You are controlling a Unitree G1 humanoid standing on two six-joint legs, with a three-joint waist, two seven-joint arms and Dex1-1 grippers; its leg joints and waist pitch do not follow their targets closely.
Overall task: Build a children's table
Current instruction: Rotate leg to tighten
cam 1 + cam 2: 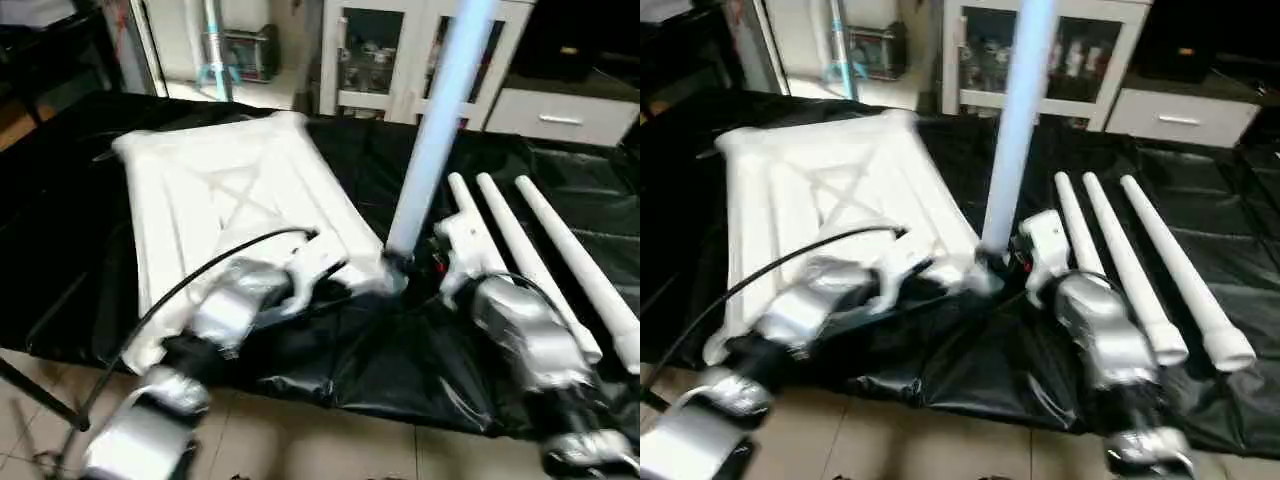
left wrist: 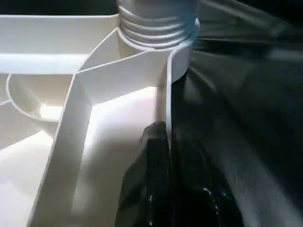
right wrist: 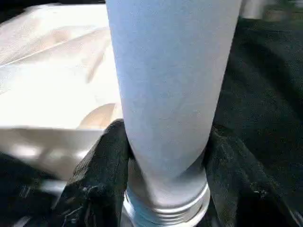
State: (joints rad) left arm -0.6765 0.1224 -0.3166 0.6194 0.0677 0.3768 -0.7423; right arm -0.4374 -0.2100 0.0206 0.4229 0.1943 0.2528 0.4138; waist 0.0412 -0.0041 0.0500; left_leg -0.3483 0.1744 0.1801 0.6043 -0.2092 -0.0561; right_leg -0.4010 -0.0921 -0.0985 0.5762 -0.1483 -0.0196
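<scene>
The white plastic table top lies underside up on a black sheet, its ribbed X-bracing exposed and its near right corner toward the robot. One long tapered white leg stands upright in the round socket at that corner; threaded rings show at the leg's base, just above the socket rim. Three further white legs lie side by side on the sheet to the right of the top, their wider ends nearest the robot.
</scene>
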